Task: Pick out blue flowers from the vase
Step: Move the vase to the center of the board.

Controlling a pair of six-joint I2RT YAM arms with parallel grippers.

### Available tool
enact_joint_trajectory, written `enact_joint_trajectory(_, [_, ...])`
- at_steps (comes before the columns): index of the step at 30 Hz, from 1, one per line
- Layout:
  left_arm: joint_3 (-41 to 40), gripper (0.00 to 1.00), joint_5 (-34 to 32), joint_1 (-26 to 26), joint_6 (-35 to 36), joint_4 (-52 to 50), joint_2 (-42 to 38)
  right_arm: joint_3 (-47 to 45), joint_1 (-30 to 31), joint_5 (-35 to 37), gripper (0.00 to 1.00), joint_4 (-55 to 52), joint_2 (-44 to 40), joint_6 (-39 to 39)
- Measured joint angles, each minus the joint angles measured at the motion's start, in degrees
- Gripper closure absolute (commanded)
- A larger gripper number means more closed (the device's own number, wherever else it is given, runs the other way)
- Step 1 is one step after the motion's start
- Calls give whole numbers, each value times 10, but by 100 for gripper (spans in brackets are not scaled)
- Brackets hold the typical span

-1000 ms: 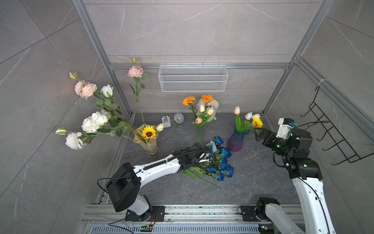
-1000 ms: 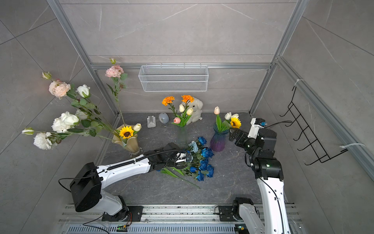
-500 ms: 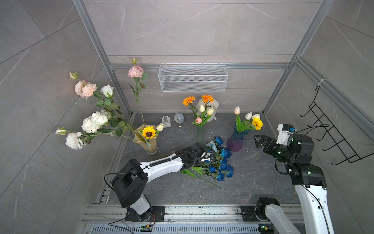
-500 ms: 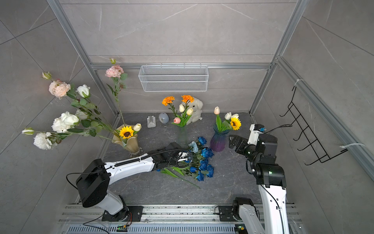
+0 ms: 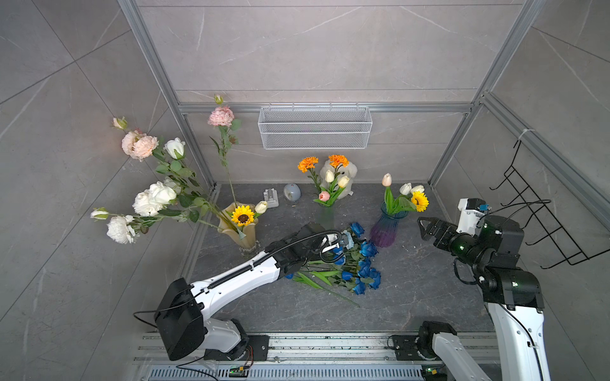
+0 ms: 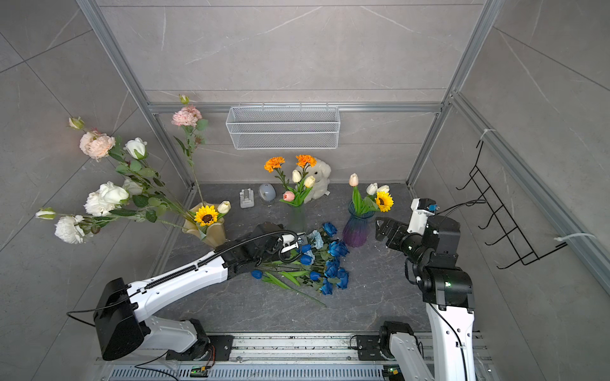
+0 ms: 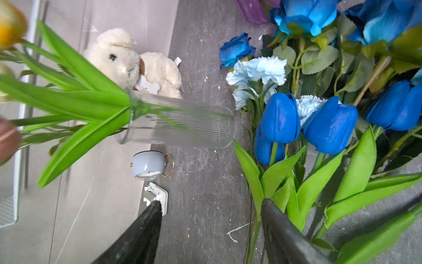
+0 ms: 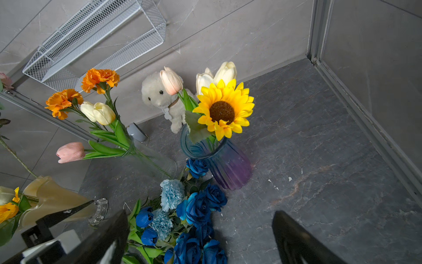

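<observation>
The blue flowers [image 5: 368,249] lie heaped on the bench [image 5: 412,297] by the clear vase [image 5: 326,217], so the left hand [image 7: 211,202], spread and pinching nothing, should rise straight up without snagging leaves.

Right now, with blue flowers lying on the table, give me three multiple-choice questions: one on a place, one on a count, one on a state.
1. Where are the blue flowers? A lying on the tabletop beside the purple vase; B standing inside that vase; C held aloft.
2. How many orange carnations stand in the clear vase? A one; B two; C four.
3. How do the jaws of the right gripper stand? A shut on a stem; B shut, empty; C open, empty.
Answers: 1 A, they lie piled on the tabletop in both top views; 2 B, two orange heads rise above its rim; 3 C, the right wrist view shows the jaws wide apart, nothing between.
</observation>
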Motion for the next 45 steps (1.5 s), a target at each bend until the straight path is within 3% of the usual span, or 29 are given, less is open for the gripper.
enact_joint_trajectory(2, [-3, 14, 5, 1, -24, -3, -32, 0, 0, 0, 0, -6, 1, -1])
enact_joint_trajectory(3, [-7, 1, 5, 1, -36, -6, -52, 0, 0, 2, 0, -9, 1, -3])
enact_joint_trajectory(10, [-19, 0, 21, 22, -160, -55, -170, -11, 0, 16, 0, -13, -9, -20])
enact_joint_trajectory(15, [-61, 0, 1, 29, -268, -78, -231, -79, 0, 19, 0, -10, -31, -37])
enact_joint_trajectory(22, [-97, 0, -21, 29, -399, -126, -258, -158, 0, 50, 0, -6, -89, -56])
enact_joint_trajectory(27, [-130, 0, -24, 30, -454, -134, -282, -162, 0, 62, 0, 22, -54, -56])
enact_joint_trajectory(32, [-257, 0, -69, 43, -474, -112, -389, -221, 17, 85, 0, 116, -6, -29])
enact_joint_trajectory(37, [-363, 0, -132, 66, -477, -97, -544, -330, 147, 200, 0, 228, -19, -80])
enact_joint_trajectory(39, [-376, 0, -152, 76, -474, -92, -591, -372, 168, 216, 0, 293, -17, -104])
enact_joint_trajectory(45, [-398, 0, -167, 135, -460, -39, -588, -483, 170, 222, 0, 560, 87, -173])
